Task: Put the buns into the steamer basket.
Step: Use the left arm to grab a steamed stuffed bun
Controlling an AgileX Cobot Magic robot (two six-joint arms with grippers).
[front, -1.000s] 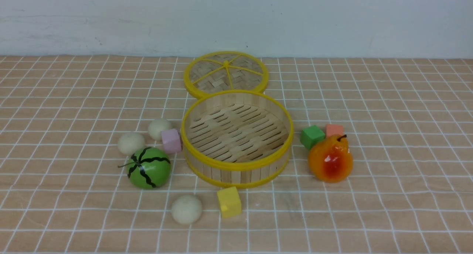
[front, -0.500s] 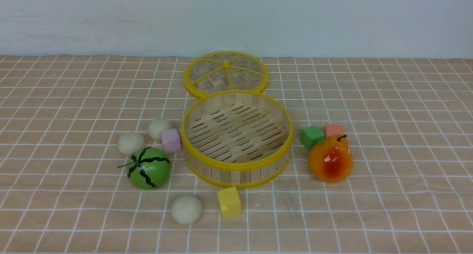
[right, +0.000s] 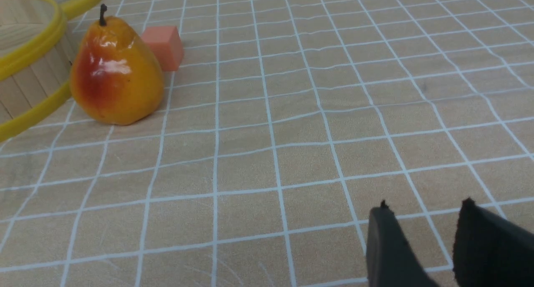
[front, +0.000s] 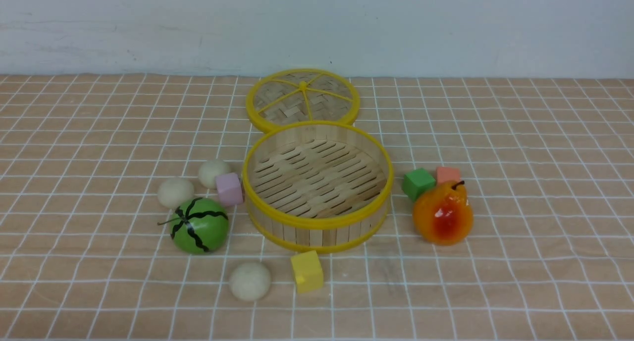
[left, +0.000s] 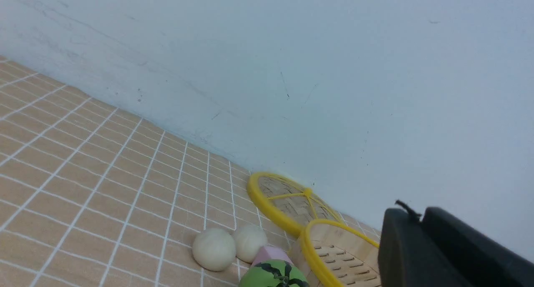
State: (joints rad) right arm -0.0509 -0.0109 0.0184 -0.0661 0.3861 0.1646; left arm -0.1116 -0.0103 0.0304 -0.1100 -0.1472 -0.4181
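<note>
Three off-white buns lie on the checked cloth: one (front: 175, 192) and another (front: 214, 173) left of the steamer basket (front: 317, 224), the third (front: 250, 280) in front of it. The basket holds nothing. Neither gripper shows in the front view. In the left wrist view my left gripper (left: 419, 214) is shut with nothing in it, raised and apart from two buns (left: 214, 249) (left: 250, 242) and the basket rim (left: 311, 249). My right gripper (right: 425, 205) is open over bare cloth, well away from the basket (right: 29, 49).
A green watermelon toy (front: 199, 225) and a pink cube (front: 229, 189) crowd the two left buns. A yellow cube (front: 307, 271) lies by the front bun. The woven lid (front: 302, 99) lies behind the basket. A pear (front: 443, 213), green cube (front: 418, 183) and orange cube (front: 448, 174) sit right.
</note>
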